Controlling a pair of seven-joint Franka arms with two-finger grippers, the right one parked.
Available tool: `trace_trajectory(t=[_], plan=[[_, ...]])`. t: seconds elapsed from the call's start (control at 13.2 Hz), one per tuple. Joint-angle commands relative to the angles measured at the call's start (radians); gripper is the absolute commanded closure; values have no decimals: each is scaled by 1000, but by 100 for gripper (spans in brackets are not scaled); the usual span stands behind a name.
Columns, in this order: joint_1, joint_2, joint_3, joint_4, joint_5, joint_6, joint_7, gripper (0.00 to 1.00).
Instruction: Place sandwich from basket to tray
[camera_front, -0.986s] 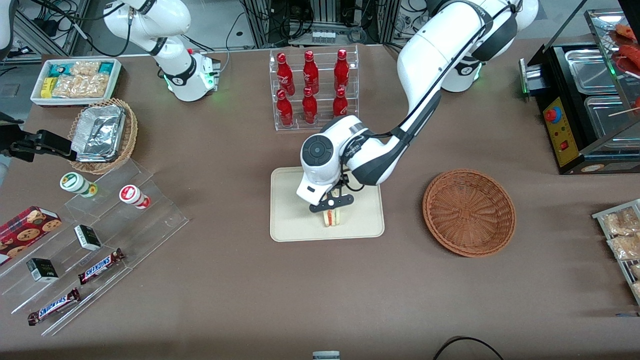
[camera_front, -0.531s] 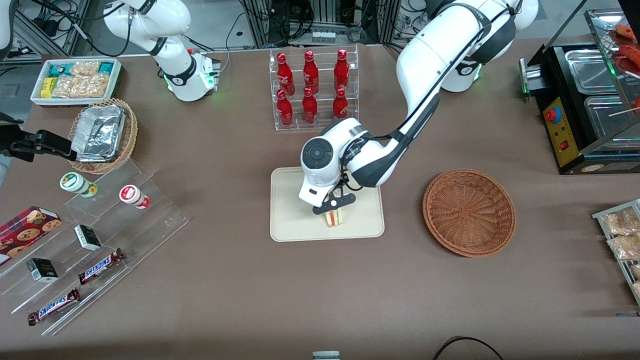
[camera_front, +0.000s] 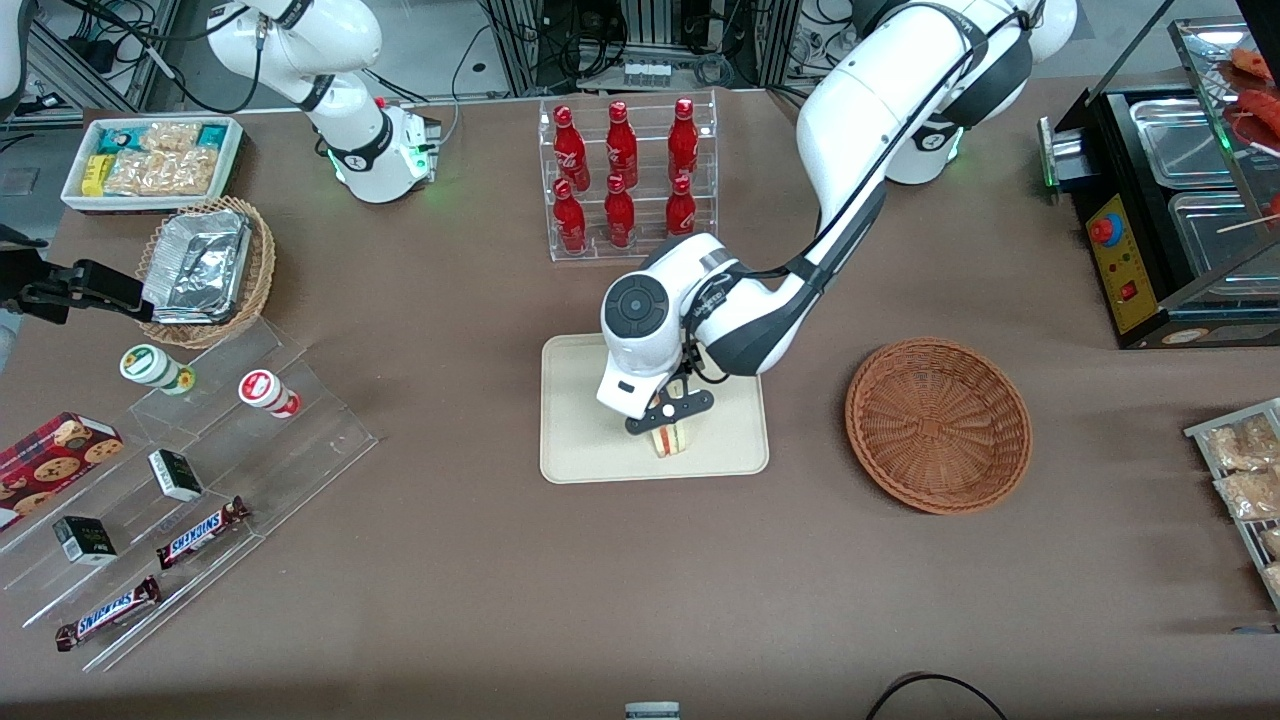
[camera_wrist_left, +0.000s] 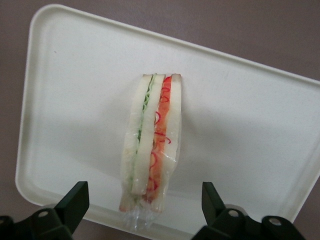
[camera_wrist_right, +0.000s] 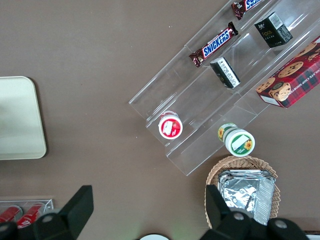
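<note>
The sandwich (camera_front: 668, 438) (camera_wrist_left: 152, 145), a wrapped wedge of white bread with red and green filling, stands on its edge on the cream tray (camera_front: 580, 440) (camera_wrist_left: 75, 100), near the middle. My left gripper (camera_front: 668, 422) (camera_wrist_left: 142, 194) hovers just above it, open. Its black fingertips (camera_wrist_left: 76, 196) stand well apart on either side of the sandwich without touching it. The reddish-brown wicker basket (camera_front: 938, 425) sits beside the tray toward the working arm's end of the table, with nothing in it.
A clear rack of red bottles (camera_front: 625, 175) stands farther from the front camera than the tray. Toward the parked arm's end are a clear stepped shelf with snack bars (camera_front: 190, 470), a tan basket with foil containers (camera_front: 205, 268) and a white snack bin (camera_front: 150, 160). A black appliance (camera_front: 1170, 220) sits past the basket.
The wrist has shifted only slightly above the tray. The sandwich stays in the same spot on the tray.
</note>
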Motion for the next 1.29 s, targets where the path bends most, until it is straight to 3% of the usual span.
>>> trace_trajectory(t=[0.0,0.38,0.61,1.21], plan=[[-8,-21,3,69,-7,-104,-9,0],[85,-124,2,64,-56,-191,202,0],[157,-233,5,-20,-116,-267,291,0],[476,-461,3,-186,-185,-372,633,0]])
